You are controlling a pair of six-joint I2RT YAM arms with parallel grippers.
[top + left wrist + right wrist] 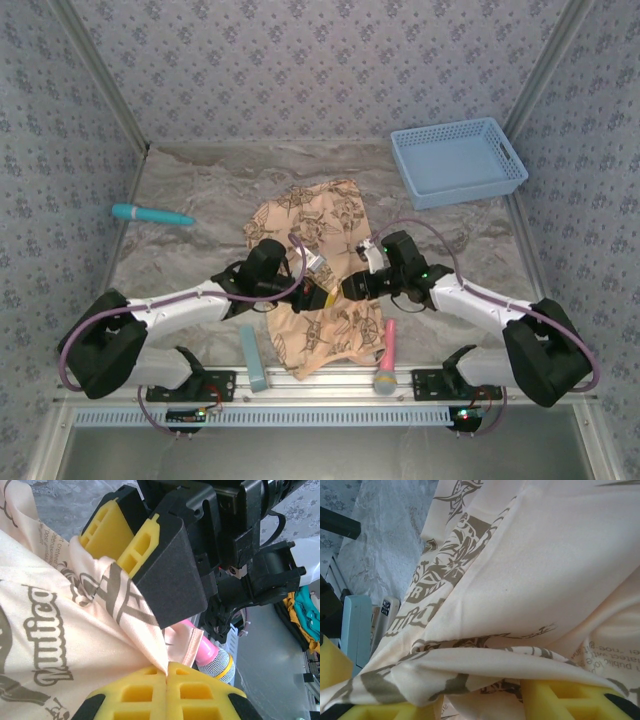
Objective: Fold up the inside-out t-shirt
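1. My left gripper [167,669] is fully closed, its yellow pads pressed together on a thin edge of the inside-out t-shirt [320,225]. In the top view it [322,296] sits over the middle of the cloth.
2. My right gripper [120,537] faces the left one, just beside it. Its jaws stand partly apart, and a fold of the printed cloth is bunched at the pad tips. In the right wrist view the fold [485,665] drapes across both yellow pads [570,700]. I cannot tell whether they press on it.
3. The t-shirt lies crumpled lengthwise on the marbled table [200,260], from near the far edge to the near edge between my two arms. The pale inner side faces up, with the brown print showing clearly on it.
4. A toy microphone [385,360] with a pink handle lies at the near edge, touching the shirt's right hem. In the left wrist view its mesh head [217,666] pokes out from under the cloth just below my right gripper.
5. A light-blue block [254,358] lies at the shirt's near-left corner, just beside the cloth. It also appears in the right wrist view [355,630].
6. A teal pen-shaped stick [152,214] lies well off to the left.
7. A light-blue plastic basket [475,192] sits at the far right, apart from the shirt.
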